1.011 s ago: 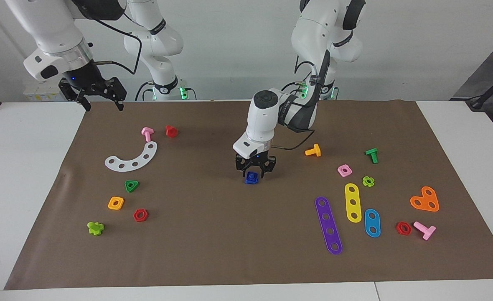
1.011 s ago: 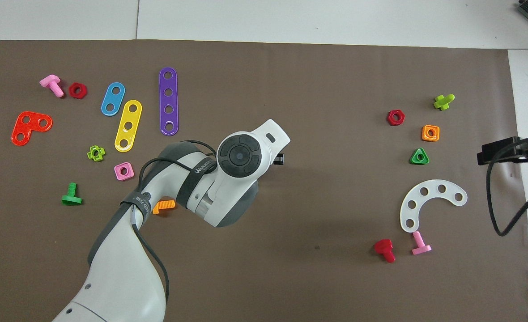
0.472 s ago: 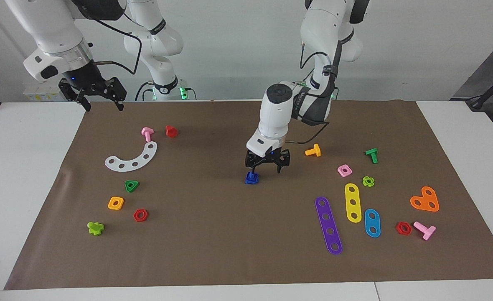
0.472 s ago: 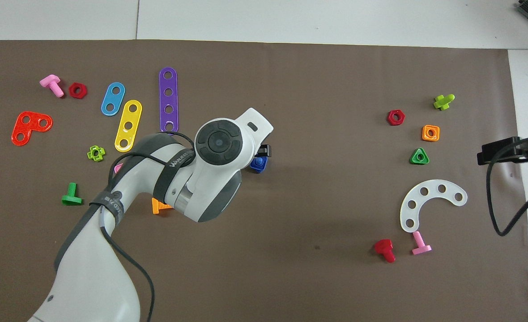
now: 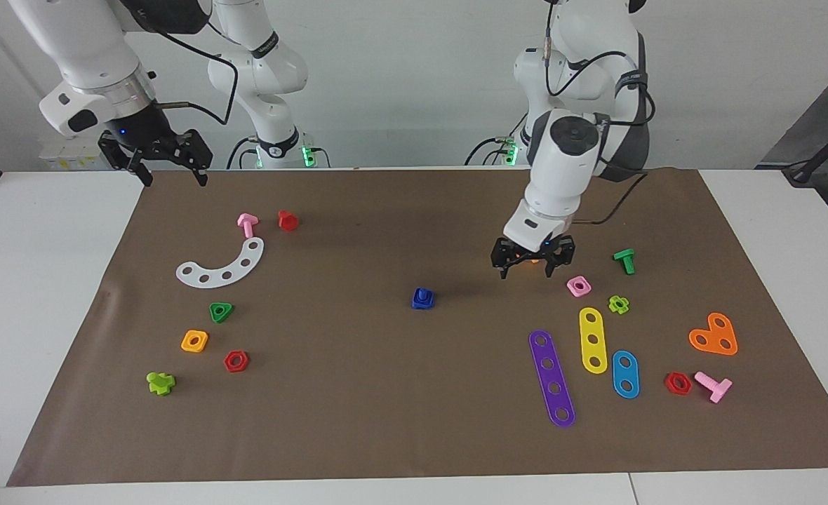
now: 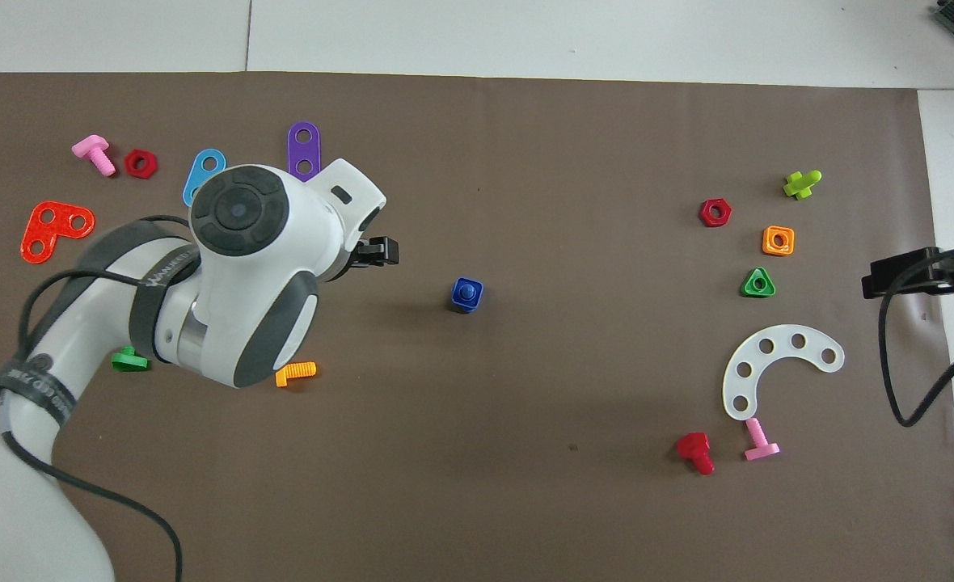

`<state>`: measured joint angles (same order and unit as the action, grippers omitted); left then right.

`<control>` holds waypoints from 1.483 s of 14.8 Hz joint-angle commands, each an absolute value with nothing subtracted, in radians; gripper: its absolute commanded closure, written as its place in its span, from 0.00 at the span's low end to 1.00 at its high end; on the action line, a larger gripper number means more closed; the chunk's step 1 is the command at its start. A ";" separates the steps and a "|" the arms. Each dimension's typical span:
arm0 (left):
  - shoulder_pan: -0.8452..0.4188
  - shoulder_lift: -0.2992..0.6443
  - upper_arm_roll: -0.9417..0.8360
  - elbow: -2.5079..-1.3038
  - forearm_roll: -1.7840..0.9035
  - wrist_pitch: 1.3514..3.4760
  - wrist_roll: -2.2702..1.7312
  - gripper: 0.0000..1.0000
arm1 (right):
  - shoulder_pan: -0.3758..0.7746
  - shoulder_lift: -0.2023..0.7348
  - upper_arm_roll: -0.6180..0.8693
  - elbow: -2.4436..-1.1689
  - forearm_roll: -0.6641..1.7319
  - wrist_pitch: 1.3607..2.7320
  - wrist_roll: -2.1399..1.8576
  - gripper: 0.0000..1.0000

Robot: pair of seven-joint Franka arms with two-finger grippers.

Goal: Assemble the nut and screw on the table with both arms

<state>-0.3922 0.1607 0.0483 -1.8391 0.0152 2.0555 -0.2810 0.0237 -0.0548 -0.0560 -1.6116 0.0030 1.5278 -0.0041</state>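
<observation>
The dark blue square nut (image 5: 417, 304) rests on the brown mat of the table (image 5: 358, 393), near its middle. The blue screw (image 5: 424, 293) stands in the nut's hole; only its round stem shows (image 6: 467, 288). No gripper touches the pair. My left gripper (image 5: 527, 273) hangs open and empty well above the mat, to one side of an orange screw (image 6: 295, 373), off toward the left arm's end from the blue pair. In the overhead view the left arm covers most of that gripper. My right gripper (image 5: 175, 181) waits open and raised over the mat's edge at the right arm's end.
Beside the left gripper lie a pink square nut (image 5: 578, 285), a green screw (image 5: 624, 260), and yellow (image 5: 593, 340) and purple (image 5: 551, 377) strips. Toward the right arm's end lie a white curved strip (image 5: 221, 264), a green triangular nut (image 5: 221, 311) and an orange square nut (image 5: 194, 341).
The left gripper opened, let go of the blue nut and screw, and swung away toward the left arm's end. The blue pair stayed where it was. The right arm has not moved.
</observation>
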 commanded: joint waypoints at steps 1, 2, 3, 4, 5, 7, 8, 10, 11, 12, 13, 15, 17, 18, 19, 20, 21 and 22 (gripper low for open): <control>-0.292 0.080 0.038 -1.867 0.031 1.979 -0.123 0.00 | 0.009 -0.044 -0.052 -1.554 -0.005 1.476 -0.031 0.00; -0.253 0.060 0.038 -1.867 0.026 1.968 -0.062 0.00 | 0.002 -0.041 -0.052 -1.540 -0.003 1.468 -0.032 0.00; -0.220 0.037 0.038 -1.867 0.023 1.950 -0.026 0.00 | 0.005 -0.041 -0.052 -1.540 -0.005 1.463 -0.032 0.00; -0.189 0.011 0.040 -1.865 0.021 1.928 0.003 0.00 | 0.011 -0.041 -0.052 -1.543 -0.008 1.463 -0.029 0.00; -0.155 -0.012 0.041 -1.856 0.018 1.905 0.036 0.00 | 0.015 -0.041 -0.052 -1.546 -0.009 1.465 -0.029 0.00; -0.111 -0.025 0.044 -1.778 0.011 1.815 0.095 0.00 | 0.015 -0.041 -0.052 -1.552 -0.009 1.465 -0.029 0.00; -0.091 -0.018 0.044 -1.714 -0.001 1.754 0.122 0.00 | 0.015 -0.043 -0.052 -1.554 -0.009 1.466 -0.029 0.00; -0.054 0.006 0.044 -1.588 -0.026 1.660 0.144 0.00 | 0.015 -0.043 -0.052 -1.557 -0.009 1.470 -0.029 0.00; -0.035 0.023 0.044 -1.535 -0.025 1.616 0.149 0.00 | 0.015 -0.044 -0.052 -1.559 -0.009 1.470 -0.031 0.00; -0.023 0.031 0.044 -1.496 -0.023 1.574 0.158 0.00 | 0.015 -0.048 -0.052 -1.565 -0.009 1.470 -0.031 0.00; -0.020 0.034 0.044 -1.476 -0.023 1.551 0.172 0.00 | 0.015 -0.049 -0.052 -1.566 -0.009 1.470 -0.031 0.00; -0.012 0.025 0.046 -1.473 -0.018 1.545 0.178 0.00 | 0.015 -0.049 -0.052 -1.566 -0.009 1.473 -0.031 0.00; -0.008 0.006 0.041 -1.491 -0.025 1.542 0.176 0.00 | 0.015 -0.049 -0.052 -1.566 -0.009 1.473 -0.032 0.00; -0.008 -0.006 0.041 -1.511 -0.025 1.542 0.172 0.00 | 0.015 -0.049 -0.052 -1.566 -0.009 1.473 -0.031 0.00; -0.008 -0.014 0.041 -1.519 -0.025 1.542 0.167 0.00 | 0.015 -0.049 -0.052 -1.566 -0.009 1.474 -0.031 0.00; -0.008 -0.017 0.041 -1.522 -0.025 1.534 0.170 0.00 | 0.015 -0.049 -0.052 -1.568 -0.009 1.474 -0.032 0.00; -0.008 -0.023 0.041 -1.528 -0.025 1.516 0.166 0.00 | 0.015 -0.049 -0.052 -1.571 -0.009 1.476 -0.032 0.00; -0.008 -0.026 0.041 -1.538 -0.025 1.513 0.166 0.00 | 0.015 -0.051 -0.052 -1.572 -0.009 1.476 -0.032 0.00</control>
<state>-0.0289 -0.0064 0.0531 -1.5158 -0.0066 1.5381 0.1569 0.0202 -0.0475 -0.0562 -1.5688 0.0030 1.4853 -0.0042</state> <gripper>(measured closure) 0.000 0.000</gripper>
